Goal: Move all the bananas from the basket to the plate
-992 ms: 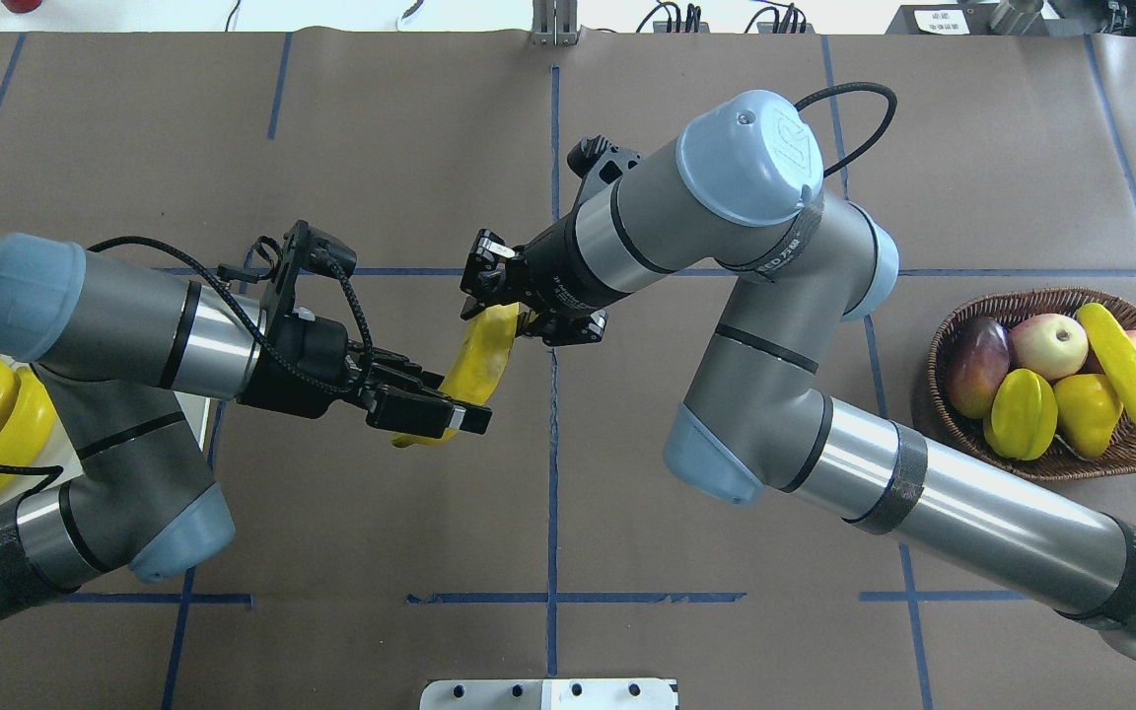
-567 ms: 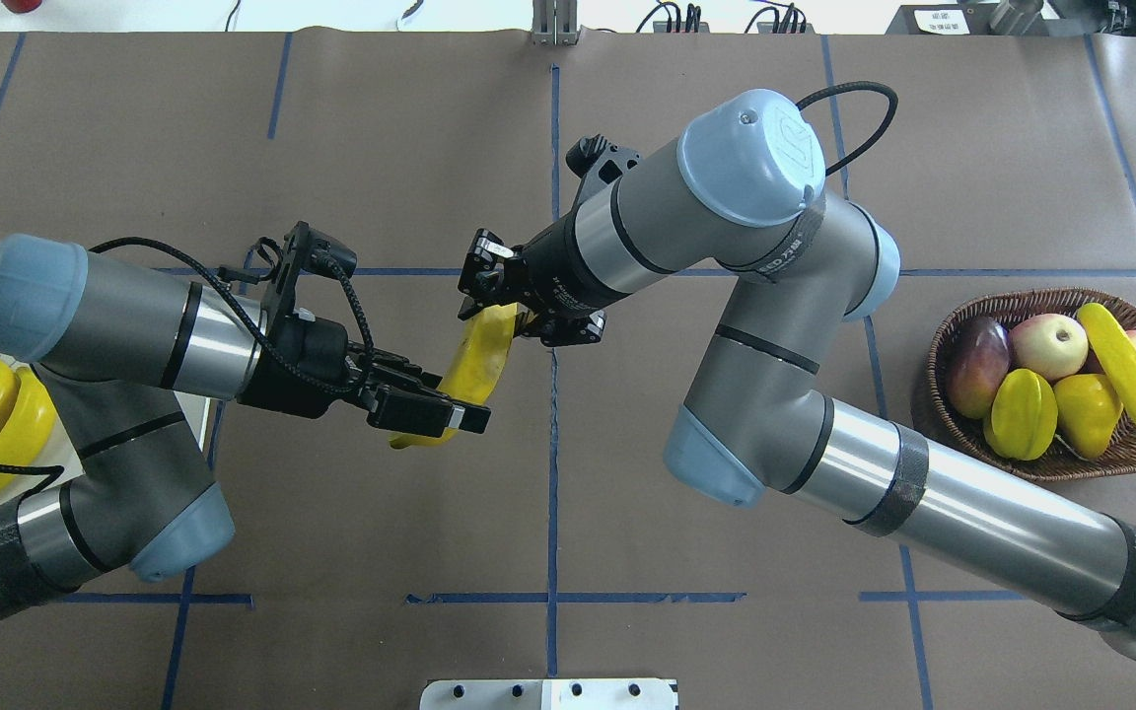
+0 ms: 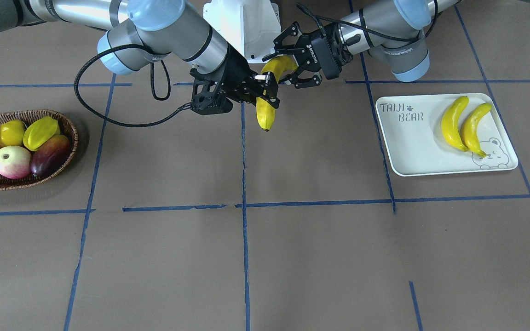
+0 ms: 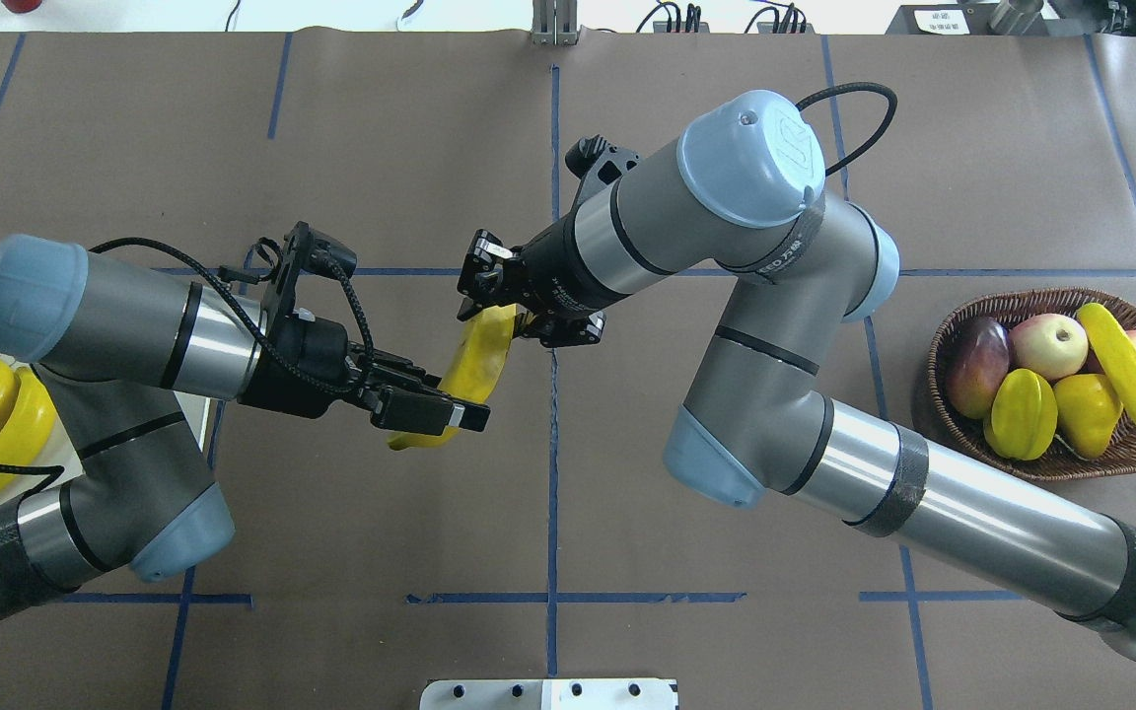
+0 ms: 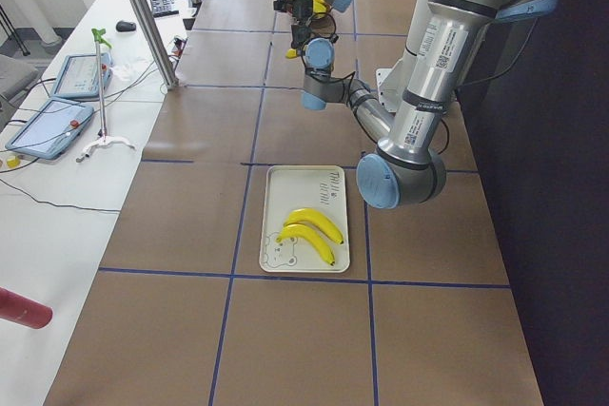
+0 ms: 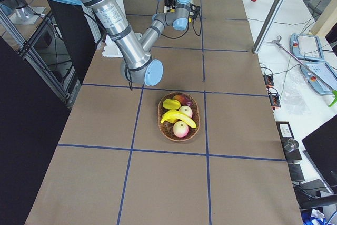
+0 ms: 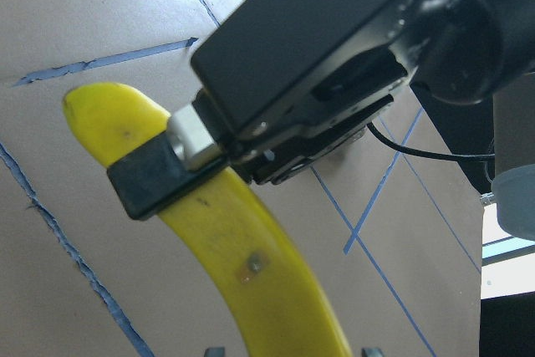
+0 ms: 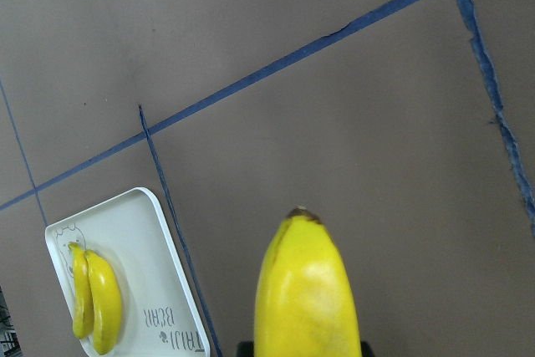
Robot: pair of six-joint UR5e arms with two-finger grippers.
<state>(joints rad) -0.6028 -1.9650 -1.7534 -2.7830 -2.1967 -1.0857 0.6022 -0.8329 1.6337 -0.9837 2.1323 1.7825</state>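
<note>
One banana (image 4: 479, 360) hangs in the air over the table's middle. My right gripper (image 4: 499, 311) is shut on its lower half; its pad presses the banana (image 7: 226, 240) in the left wrist view. My left gripper (image 3: 283, 64) is open, its fingers spread around the banana's other end without closing on it. Another banana (image 4: 1125, 375) lies across the fruit in the brown wicker basket (image 4: 943, 335) at the right. Two bananas (image 3: 451, 124) (image 3: 474, 128) lie side by side on the pale "TAIJI BEAR" plate (image 3: 412, 147).
The basket also holds two apples (image 4: 1049, 345), a starfruit (image 4: 1020, 414), a dark mango (image 4: 977, 365) and a yellow round fruit (image 4: 1086, 409). The robot's white base (image 3: 242, 23) stands behind the grippers. Blue tape lines grid the brown table cover.
Hardly anything: the left gripper's opening has narrowed a little. The right gripper keeps its hold.
</note>
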